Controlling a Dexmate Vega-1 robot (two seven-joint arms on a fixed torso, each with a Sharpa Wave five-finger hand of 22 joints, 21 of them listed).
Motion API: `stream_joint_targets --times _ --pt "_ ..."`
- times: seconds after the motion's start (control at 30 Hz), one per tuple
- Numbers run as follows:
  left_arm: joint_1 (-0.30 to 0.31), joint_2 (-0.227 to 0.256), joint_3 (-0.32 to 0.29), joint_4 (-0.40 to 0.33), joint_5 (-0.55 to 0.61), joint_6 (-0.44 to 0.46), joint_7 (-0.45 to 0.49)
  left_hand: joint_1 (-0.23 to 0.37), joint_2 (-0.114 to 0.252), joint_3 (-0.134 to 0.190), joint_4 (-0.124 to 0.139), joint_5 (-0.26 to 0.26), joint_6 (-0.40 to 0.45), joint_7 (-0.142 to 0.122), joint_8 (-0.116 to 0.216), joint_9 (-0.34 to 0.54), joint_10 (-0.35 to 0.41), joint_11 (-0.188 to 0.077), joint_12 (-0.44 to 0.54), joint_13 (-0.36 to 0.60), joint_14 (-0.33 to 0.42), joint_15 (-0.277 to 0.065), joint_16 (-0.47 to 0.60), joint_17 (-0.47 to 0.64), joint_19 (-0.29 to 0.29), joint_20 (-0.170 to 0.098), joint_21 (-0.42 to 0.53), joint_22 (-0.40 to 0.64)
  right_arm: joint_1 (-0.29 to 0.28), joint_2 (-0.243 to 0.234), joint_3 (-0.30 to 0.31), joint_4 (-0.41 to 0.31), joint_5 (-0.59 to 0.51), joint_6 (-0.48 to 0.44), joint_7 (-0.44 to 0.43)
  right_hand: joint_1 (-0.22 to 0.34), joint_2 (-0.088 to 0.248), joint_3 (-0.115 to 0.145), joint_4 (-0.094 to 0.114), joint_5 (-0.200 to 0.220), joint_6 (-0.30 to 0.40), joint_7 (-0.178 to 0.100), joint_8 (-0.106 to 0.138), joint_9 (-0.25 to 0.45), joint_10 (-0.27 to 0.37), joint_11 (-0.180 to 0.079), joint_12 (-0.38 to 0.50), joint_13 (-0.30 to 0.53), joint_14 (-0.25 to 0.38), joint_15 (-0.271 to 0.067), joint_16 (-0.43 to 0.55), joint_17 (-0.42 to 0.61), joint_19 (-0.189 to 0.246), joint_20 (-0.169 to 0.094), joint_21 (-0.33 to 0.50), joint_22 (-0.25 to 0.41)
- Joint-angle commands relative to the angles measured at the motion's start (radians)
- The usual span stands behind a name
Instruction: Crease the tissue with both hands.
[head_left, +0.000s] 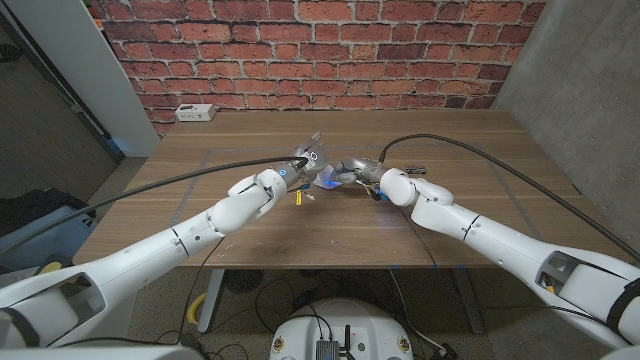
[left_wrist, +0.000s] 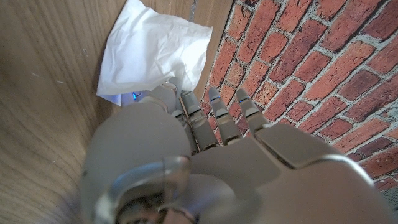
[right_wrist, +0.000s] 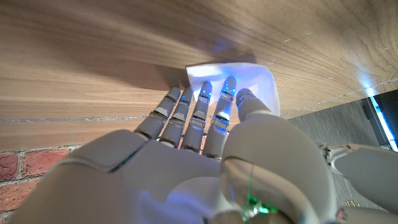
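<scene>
A white tissue (head_left: 327, 181) is held crumpled above the middle of the wooden table (head_left: 200, 150), between my two hands. My left hand (head_left: 300, 168) reaches it from the left. In the left wrist view the tissue (left_wrist: 155, 53) stands partly lifted, and the left hand (left_wrist: 186, 155) reaches its near edge with the fingertips. My right hand (head_left: 360, 172) comes in from the right. In the right wrist view its fingertips (right_wrist: 228, 84) lie stretched out on the tissue (right_wrist: 252, 78). Both hands hide much of the tissue in the head view.
A white power strip (head_left: 194, 113) sits at the table's far left corner, below the red brick wall (head_left: 320, 50). Black cables (head_left: 470, 150) run along both arms over the table. Mostly bare wood surrounds the hands on all sides.
</scene>
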Motion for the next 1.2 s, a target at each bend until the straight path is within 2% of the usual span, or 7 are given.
stream_joint_targets --times 0.03,0.17,0.43,0.67,0.83,1.07,1.2 --pt "-0.056 -0.018 0.039 0.075 -0.024 -0.028 0.058 -0.003 -0.006 -0.001 0.000 -0.003 0.004 -0.001 -0.007 0.006 0.008 -0.004 -0.002 0.004 0.010 -0.130 -0.006 0.002 0.005 -0.007 0.007 0.003 0.008 0.005 -0.003 0.005 0.010 -0.028 0.005 0.007 -0.010 0.000 -0.005 0.001 -0.005 0.004 -0.006 0.002 -0.004 0.006 -0.006 0.003 -0.007 -0.058 0.001 0.002 0.008 0.002 0.002 0.003" --pt "-0.064 -0.024 0.052 0.093 -0.016 -0.017 0.088 -0.010 -0.007 -0.003 0.004 -0.003 -0.034 0.000 -0.025 0.006 -0.025 0.002 -0.019 0.007 0.005 -0.128 -0.011 0.003 0.002 -0.005 0.008 0.002 0.005 0.000 -0.001 -0.006 0.013 -0.038 0.005 0.007 -0.010 0.001 -0.008 0.000 -0.018 0.013 -0.012 0.002 -0.013 0.016 -0.012 0.003 -0.008 -0.057 0.000 0.002 0.008 0.003 0.002 0.003" --pt "-0.063 -0.039 0.062 0.118 -0.025 0.026 0.152 -0.037 -0.013 -0.026 0.013 -0.005 -0.171 -0.024 -0.068 0.004 -0.160 0.002 -0.075 0.010 -0.033 -0.108 -0.025 0.010 -0.011 0.000 0.009 0.000 0.006 -0.007 -0.005 -0.018 0.010 -0.048 0.008 0.009 -0.013 0.003 -0.014 -0.001 -0.047 0.021 -0.023 0.003 -0.037 0.029 -0.024 0.003 -0.012 -0.055 -0.002 0.000 0.007 0.005 0.001 0.003" --pt "-0.049 -0.047 0.066 0.127 -0.030 0.073 0.220 -0.078 0.000 -0.033 0.038 -0.003 -0.311 -0.020 -0.075 0.000 -0.294 0.029 -0.110 -0.002 -0.085 -0.091 -0.036 0.016 -0.019 0.004 0.010 -0.002 0.006 -0.009 -0.004 -0.018 0.011 -0.042 0.003 0.010 -0.015 0.003 -0.018 -0.002 -0.062 0.022 -0.027 0.003 -0.056 0.033 -0.032 0.004 -0.016 -0.052 -0.004 0.000 0.007 0.007 0.001 0.003" --pt "-0.035 -0.044 0.063 0.121 -0.039 0.101 0.256 -0.102 0.005 -0.013 0.052 0.000 -0.437 -0.018 -0.077 -0.005 -0.405 0.050 -0.119 -0.013 -0.115 -0.077 -0.039 0.017 -0.022 0.006 0.014 -0.003 -0.001 -0.012 0.005 -0.020 0.018 -0.028 -0.013 0.008 -0.016 0.002 -0.021 -0.004 -0.110 0.024 -0.037 0.004 -0.115 0.038 -0.054 0.005 -0.037 -0.050 -0.012 0.001 0.005 0.008 -0.001 0.003" --pt "-0.018 -0.036 0.057 0.107 -0.059 0.116 0.285 -0.114 0.007 -0.008 0.060 0.000 -0.473 -0.020 -0.076 -0.006 -0.427 0.050 -0.115 -0.017 -0.125 -0.077 -0.038 0.018 -0.021 0.006 0.015 -0.003 -0.042 -0.026 0.040 -0.031 0.025 0.027 -0.105 -0.034 -0.034 -0.017 -0.007 -0.009 -0.181 0.022 -0.040 0.005 -0.188 0.040 -0.069 0.008 -0.062 -0.040 -0.026 0.001 -0.003 0.014 -0.006 0.003" --pt "-0.009 -0.031 0.053 0.097 -0.067 0.123 0.289 -0.117 0.007 -0.006 0.062 0.000 -0.479 -0.024 -0.076 -0.007 -0.428 0.050 -0.113 -0.018 -0.125 -0.078 -0.038 0.018 -0.020 0.005 0.016 -0.003 -0.084 -0.029 0.070 -0.027 0.018 0.092 -0.217 -0.053 -0.045 -0.024 -0.004 -0.012 -0.196 0.036 -0.035 0.007 -0.214 0.044 -0.068 0.009 -0.067 -0.040 -0.033 -0.003 -0.004 0.014 -0.007 0.003"
